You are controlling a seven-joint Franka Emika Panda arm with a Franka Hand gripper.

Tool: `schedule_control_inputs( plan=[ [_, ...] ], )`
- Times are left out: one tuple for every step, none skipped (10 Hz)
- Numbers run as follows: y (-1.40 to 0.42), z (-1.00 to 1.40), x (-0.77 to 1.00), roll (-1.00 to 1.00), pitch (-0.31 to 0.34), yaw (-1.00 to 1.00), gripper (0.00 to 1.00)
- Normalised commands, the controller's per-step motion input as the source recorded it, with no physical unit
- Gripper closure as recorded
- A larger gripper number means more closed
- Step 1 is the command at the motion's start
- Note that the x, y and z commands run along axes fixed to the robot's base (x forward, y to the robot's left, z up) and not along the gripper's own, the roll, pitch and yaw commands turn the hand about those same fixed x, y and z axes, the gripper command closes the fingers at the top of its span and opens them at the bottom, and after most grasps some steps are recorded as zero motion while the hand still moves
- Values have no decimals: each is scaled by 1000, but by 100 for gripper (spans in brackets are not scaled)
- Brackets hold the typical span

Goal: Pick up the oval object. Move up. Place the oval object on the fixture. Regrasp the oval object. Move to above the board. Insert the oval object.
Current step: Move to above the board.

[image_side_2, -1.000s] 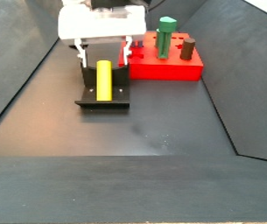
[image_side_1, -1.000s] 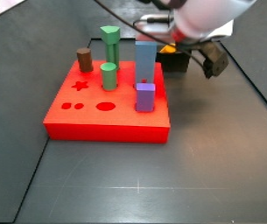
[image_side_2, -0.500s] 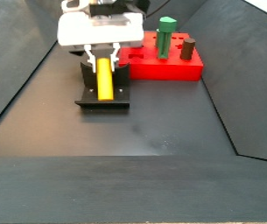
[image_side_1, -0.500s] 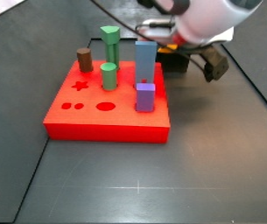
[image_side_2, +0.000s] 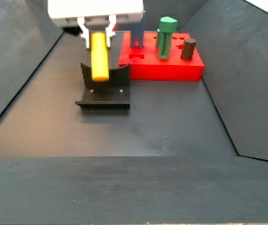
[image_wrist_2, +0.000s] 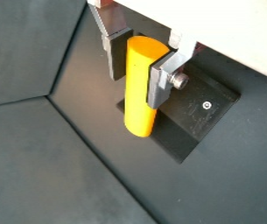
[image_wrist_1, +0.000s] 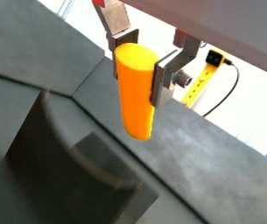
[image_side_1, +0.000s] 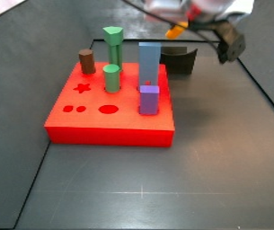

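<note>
My gripper (image_side_2: pixel 97 39) is shut on the oval object (image_side_2: pixel 99 63), a yellow-orange peg that hangs tilted from the jaws above the fixture (image_side_2: pixel 105 95). In both wrist views the silver fingers (image_wrist_1: pixel 168 74) (image_wrist_2: pixel 161 79) clamp the upper part of the peg (image_wrist_1: pixel 133 92) (image_wrist_2: pixel 142 87) from both sides. The dark fixture (image_wrist_2: pixel 206 109) lies below it with nothing on it. The red board (image_side_1: pixel 109 121) stands beside the fixture (image_side_1: pixel 179 61). In that side view my gripper (image_side_1: pixel 223 40) is at the top right and the peg is mostly hidden.
On the board stand a green arrow-topped peg (image_side_1: pixel 112 40), a green round peg (image_side_1: pixel 111 78), a brown round peg (image_side_1: pixel 87 61), a tall blue peg (image_side_1: pixel 149 65) and a purple peg (image_side_1: pixel 149 99). Dark sloped walls enclose the floor (image_side_2: pixel 160 132).
The gripper closed on the yellow peg lying on the fixture and has risen with it. The peg is now off the fixture and hanging in the jaws.
</note>
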Motion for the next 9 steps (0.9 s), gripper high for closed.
schedule_control_inputs(
  plan=[
    [-7,1000,13,-48,110,57,100],
    [-9,1000,11,-47,101,69,100],
    [-12,1000,10,-46,90,78,100],
    [-14,1000,9,-39,83,79,100],
    [-17,1000,10,-43,80,80,100],
    [-17,1000,12,-43,78,78,100],
    [-21,988,15,-41,79,73,100],
    [-20,755,18,-41,81,71,100],
    [-20,581,21,-43,88,69,100]
  ],
)
